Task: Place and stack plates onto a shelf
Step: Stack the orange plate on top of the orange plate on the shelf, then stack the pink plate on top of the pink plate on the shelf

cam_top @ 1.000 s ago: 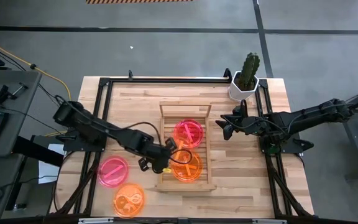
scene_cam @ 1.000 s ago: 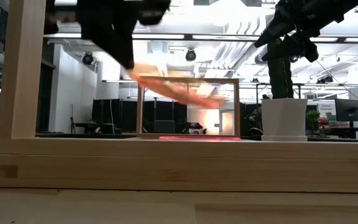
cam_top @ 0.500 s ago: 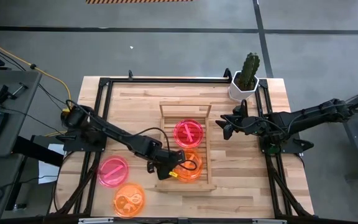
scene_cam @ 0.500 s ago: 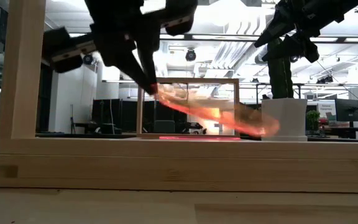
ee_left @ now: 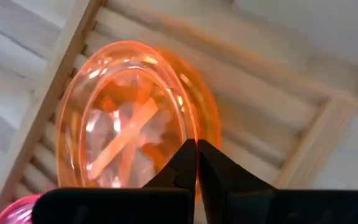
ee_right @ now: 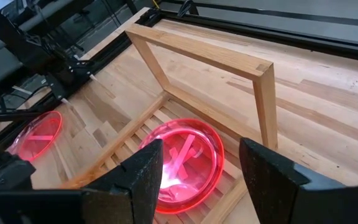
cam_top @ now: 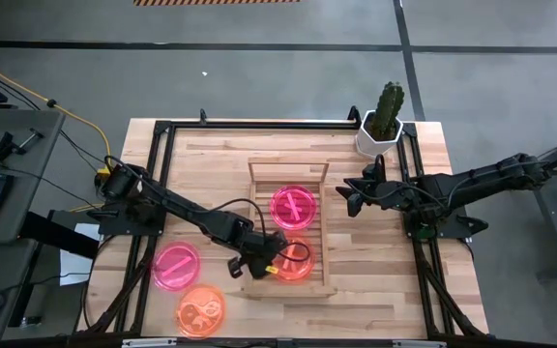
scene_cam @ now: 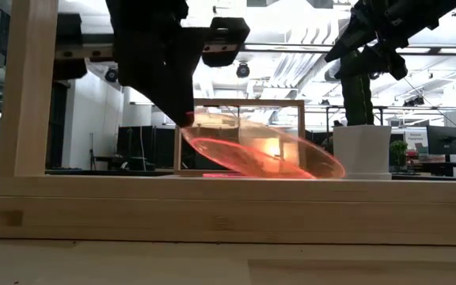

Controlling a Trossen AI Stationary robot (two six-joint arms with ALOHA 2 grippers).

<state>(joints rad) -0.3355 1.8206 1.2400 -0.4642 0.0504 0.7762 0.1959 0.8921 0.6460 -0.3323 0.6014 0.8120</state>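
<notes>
Two arms are working over the table. Left gripper is reaching low across the shelf, fingers pinching the rim of a tilted orange plate (far edge touching the slats). Right gripper is hovering beside the shelf, fingers spread, holding nothing.

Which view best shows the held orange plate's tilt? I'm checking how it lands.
Low view: the orange plate slopes down from the left pincer. High view hides the tilt; left wrist shows its face.
</notes>
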